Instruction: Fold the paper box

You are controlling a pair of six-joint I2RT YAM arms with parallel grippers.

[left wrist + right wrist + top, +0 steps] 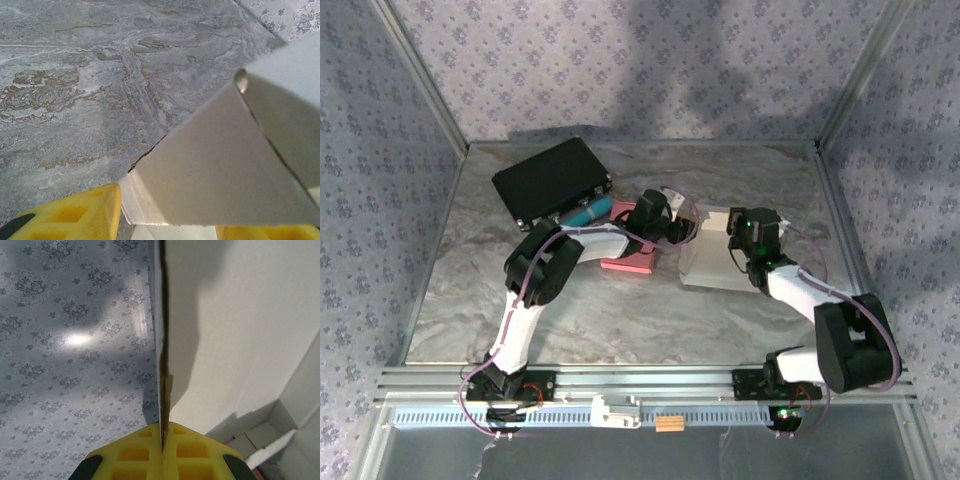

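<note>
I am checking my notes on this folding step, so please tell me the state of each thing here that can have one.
paper box: partly folded, not yet closed.
left gripper: jaws apart, a box flap between them.
right gripper: jaws shut on the edge of a box wall.
black case: lid closed, lying flat.
teal cylinder: lying on its side by the case.
pink object: lying flat.

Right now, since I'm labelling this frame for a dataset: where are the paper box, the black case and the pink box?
paper box (705,262), top external view, on its pale front wall.
black case (548,180), top external view, middle of its lid.
pink box (630,263), top external view, on its near edge.
</note>
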